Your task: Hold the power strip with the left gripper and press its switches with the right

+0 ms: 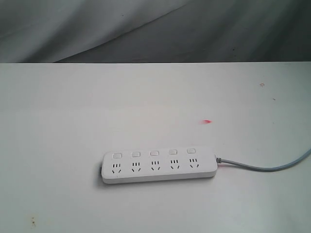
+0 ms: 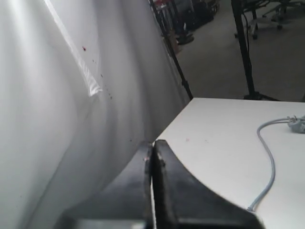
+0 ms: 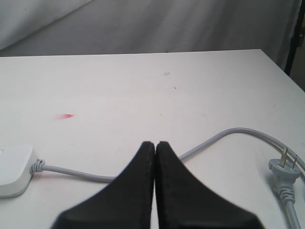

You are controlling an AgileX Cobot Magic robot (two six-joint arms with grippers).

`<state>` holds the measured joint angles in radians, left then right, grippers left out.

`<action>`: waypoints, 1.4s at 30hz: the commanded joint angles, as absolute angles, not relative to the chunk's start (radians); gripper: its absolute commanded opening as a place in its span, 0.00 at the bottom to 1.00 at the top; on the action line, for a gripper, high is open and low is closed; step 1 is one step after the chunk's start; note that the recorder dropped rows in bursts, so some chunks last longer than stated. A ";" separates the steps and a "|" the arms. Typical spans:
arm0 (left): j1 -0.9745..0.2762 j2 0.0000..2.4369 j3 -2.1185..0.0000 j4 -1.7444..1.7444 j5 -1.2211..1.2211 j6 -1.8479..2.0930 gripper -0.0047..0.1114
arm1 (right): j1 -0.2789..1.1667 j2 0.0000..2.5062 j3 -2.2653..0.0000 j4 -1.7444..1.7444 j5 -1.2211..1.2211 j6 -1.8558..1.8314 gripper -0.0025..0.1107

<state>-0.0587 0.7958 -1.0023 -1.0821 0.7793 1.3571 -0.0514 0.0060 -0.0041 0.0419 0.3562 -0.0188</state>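
The right gripper (image 3: pixel 154 145), jaws pressed together on nothing, hovers over the worktop (image 3: pixel 143 95). The grey cord (image 3: pixel 214 139) runs just beyond its tips. Farther off the power strip (image 1: pixel 159 165) lies flat and untouched, switches (image 1: pixel 154 153) facing up. The left gripper (image 2: pixel 152 145) is also pressed together and empty, apart from the strip.

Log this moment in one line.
phase: pre-contact | power strip: flat on table, untouched | left hand: shut, off strip | right hand: shut, near cord | plug: loose on table
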 commanded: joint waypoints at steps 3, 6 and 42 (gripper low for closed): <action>-0.061 0.663 -1.006 -1.078 0.782 1.346 0.04 | -0.061 0.000 0.000 0.036 0.340 -0.017 0.02; -0.061 0.606 -1.006 -1.017 0.759 1.371 0.04 | -0.061 0.000 0.000 0.036 0.340 -0.017 0.02; -0.061 0.402 -0.734 -0.041 0.389 -0.075 0.04 | -0.061 0.000 0.000 0.036 0.340 -0.017 0.02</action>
